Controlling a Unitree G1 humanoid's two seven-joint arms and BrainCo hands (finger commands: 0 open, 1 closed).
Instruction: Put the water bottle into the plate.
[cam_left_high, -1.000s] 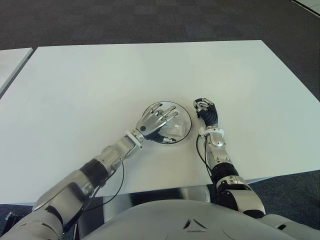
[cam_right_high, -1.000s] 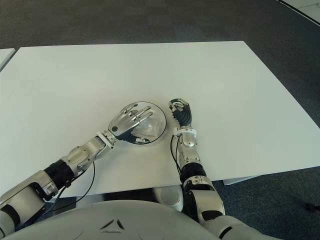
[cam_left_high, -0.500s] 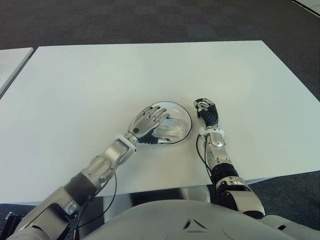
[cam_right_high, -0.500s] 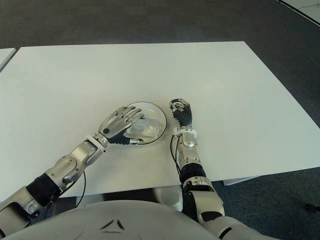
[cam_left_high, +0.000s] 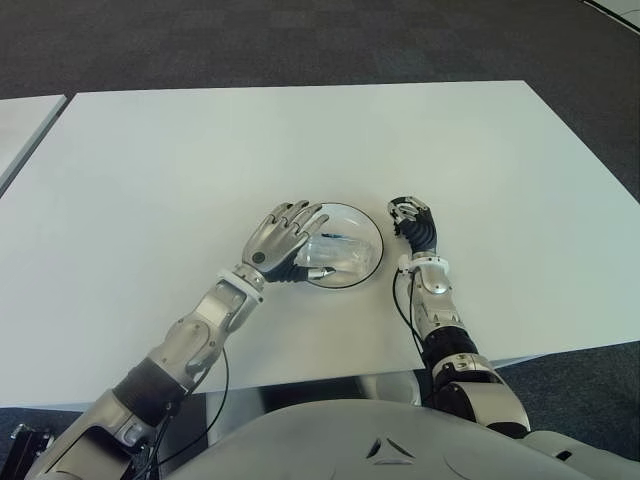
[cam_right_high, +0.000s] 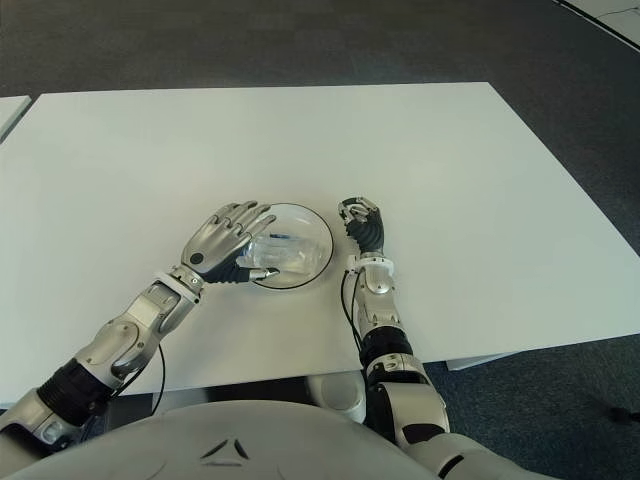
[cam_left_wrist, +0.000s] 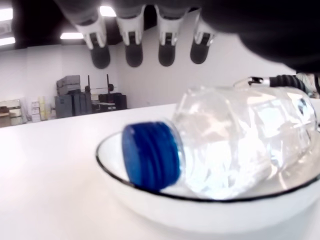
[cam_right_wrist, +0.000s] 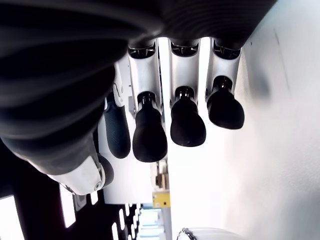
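Note:
A clear water bottle (cam_left_high: 338, 254) with a blue cap (cam_left_wrist: 150, 155) lies on its side in the white plate (cam_left_high: 346, 210) near the table's front middle. My left hand (cam_left_high: 284, 238) hovers at the plate's left rim, over the cap end. Its fingers (cam_left_wrist: 167, 49) are spread and hold nothing, and they stand above the bottle (cam_left_wrist: 240, 142) without touching it. My right hand (cam_left_high: 410, 214) shows just right of the plate, its fingers (cam_right_wrist: 187, 122) curled around nothing.
The white table (cam_left_high: 200, 150) stretches wide behind and to both sides of the plate. A second table's corner (cam_left_high: 20, 120) shows at the far left across a narrow gap. The front edge runs close under my forearms.
My left hand has let go of the bottle and drawn back to the left, off the plate's middle. The bottle now shows mostly uncovered in the plate. The right hand has not moved.

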